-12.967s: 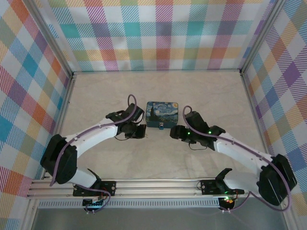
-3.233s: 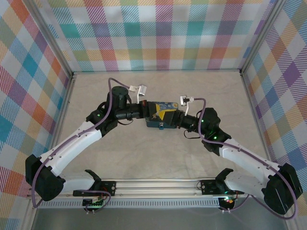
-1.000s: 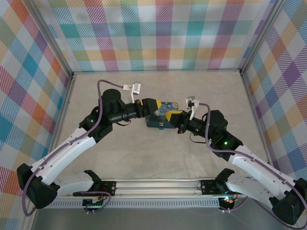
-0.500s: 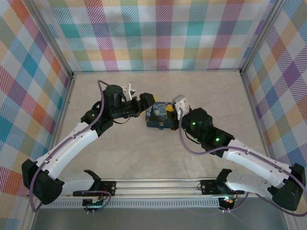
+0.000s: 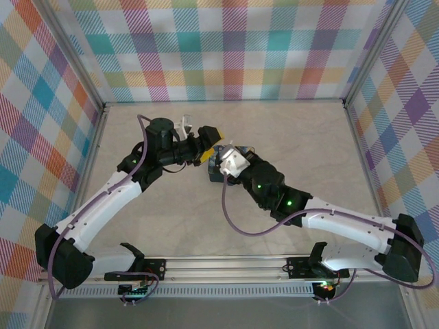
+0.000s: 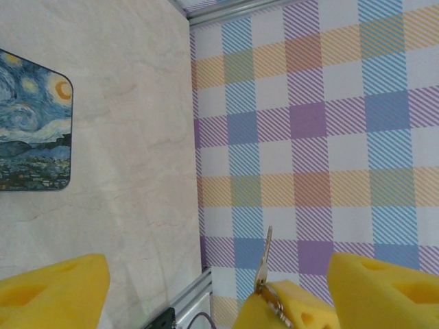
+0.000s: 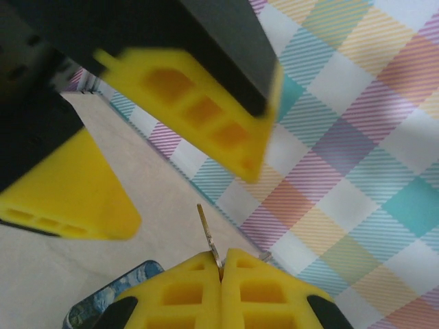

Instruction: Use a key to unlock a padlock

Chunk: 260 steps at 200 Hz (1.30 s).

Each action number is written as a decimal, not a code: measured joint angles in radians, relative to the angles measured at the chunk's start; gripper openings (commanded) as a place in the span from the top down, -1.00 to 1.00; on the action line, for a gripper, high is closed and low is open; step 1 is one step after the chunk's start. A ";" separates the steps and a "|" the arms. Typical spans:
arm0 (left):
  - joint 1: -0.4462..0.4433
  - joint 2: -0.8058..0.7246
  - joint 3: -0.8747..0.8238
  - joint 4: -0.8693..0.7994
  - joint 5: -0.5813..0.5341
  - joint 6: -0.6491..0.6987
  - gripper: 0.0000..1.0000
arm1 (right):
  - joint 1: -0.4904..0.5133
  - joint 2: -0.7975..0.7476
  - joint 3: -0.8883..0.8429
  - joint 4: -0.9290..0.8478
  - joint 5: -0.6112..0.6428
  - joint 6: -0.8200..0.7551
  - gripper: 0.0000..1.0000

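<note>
The right pincer (image 7: 221,257) is clamped shut on the key (image 7: 208,236). In its own wrist view the yellow pads meet flat, and the thin pale blade sticks up out of the seam between them, tilted a little to the left. The left pincer (image 7: 194,199) stands spread wide just above that blade, one yellow finger up and to the right, the other low on the left, neither touching the key.

The left wrist view gives the opposite angle. Its own two fingers sit far apart at the bottom corners, and the right pincer's tip rises in the gap between them, nearer the right finger, with the key pointing up against the checked wall (image 6: 309,137). A small ring hangs at the key's base, a detail the overhead view is too coarse to show.

From overhead the two wrists meet over the middle of the table (image 5: 309,130).

The blue painted box (image 6: 31,123) lies flat on the table, roughly below the key. Its painted top faces up, and what it holds cannot be told.
</note>
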 measured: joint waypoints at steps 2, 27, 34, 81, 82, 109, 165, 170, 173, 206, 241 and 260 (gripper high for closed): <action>0.000 0.001 0.000 0.002 0.000 -0.005 -0.55 | 0.002 0.003 0.001 0.003 0.002 -0.005 1.00; -0.002 0.006 0.002 0.011 0.011 -0.020 -0.17 | 0.016 0.035 0.011 0.021 0.011 -0.045 1.00; -0.002 0.006 0.002 0.017 0.013 -0.027 -0.08 | 0.019 0.042 0.014 0.023 0.012 -0.053 1.00; -0.002 0.007 0.006 0.021 0.014 -0.043 0.39 | 0.027 0.064 0.019 0.038 0.035 -0.090 1.00; -0.002 0.007 0.006 0.020 0.015 -0.045 0.39 | 0.027 0.064 0.019 0.039 0.037 -0.092 1.00; -0.002 0.011 0.006 0.020 0.014 -0.048 0.64 | 0.029 0.066 0.019 0.044 0.049 -0.098 1.00; -0.002 0.012 0.006 0.022 0.018 -0.049 1.00 | 0.036 0.070 0.019 0.039 0.063 -0.112 0.70; 0.000 0.013 0.006 0.022 0.020 -0.048 1.00 | 0.037 0.070 0.019 0.037 0.064 -0.110 0.60; 0.000 0.013 0.006 0.022 0.022 -0.048 1.00 | 0.037 0.070 0.019 0.035 0.067 -0.113 0.53; 0.003 0.013 0.006 0.014 0.017 -0.032 1.00 | 0.038 0.060 0.019 0.004 0.071 -0.060 0.14; 0.012 0.013 0.006 -0.033 -0.013 0.034 1.00 | 0.035 -0.013 0.019 -0.099 0.071 0.078 -0.19; 0.014 0.013 0.006 -0.070 -0.045 0.092 1.00 | 0.018 -0.066 0.021 -0.194 0.057 0.214 -0.31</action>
